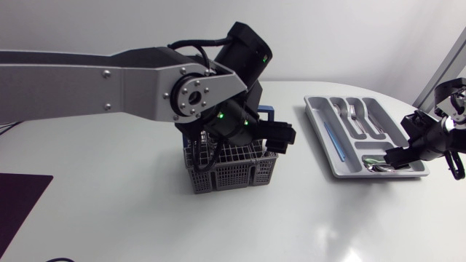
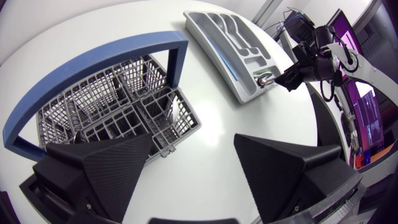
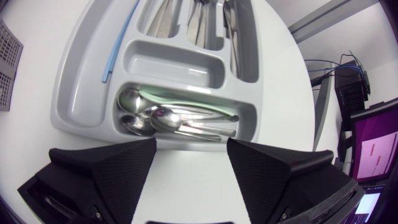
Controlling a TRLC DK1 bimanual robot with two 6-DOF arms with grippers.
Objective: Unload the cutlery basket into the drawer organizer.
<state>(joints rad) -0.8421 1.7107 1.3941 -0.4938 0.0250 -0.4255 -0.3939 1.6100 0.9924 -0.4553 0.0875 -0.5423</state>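
Left fingers (image 2: 106, 168), spread and empty, hang over the grey basket (image 2: 163, 140) on the surface (image 1: 145, 218), while the right fingers (image 3: 106, 168), also released, hover by spoons (image 3: 161, 118) in the organizer (image 3: 81, 93); such steel looks light, stiff and slippery, best pinched across the handle.

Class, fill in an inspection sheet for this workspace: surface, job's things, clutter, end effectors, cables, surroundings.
Surface: white round table, glossy.
Job's things: grey plastic mesh cutlery basket with blue handle, contents unclear; grey plastic drawer organizer holding metal spoons, metal forks and a thin light-blue stick.
Clutter: dark purple flat sheet at the table's left edge.
End effectors: left end effector open, over the basket's edge; right end effector open, at the organizer's spoon end.
Cables: black cables looped at the left arm's wrist.
Surroundings: white wall, monitors beside the table.
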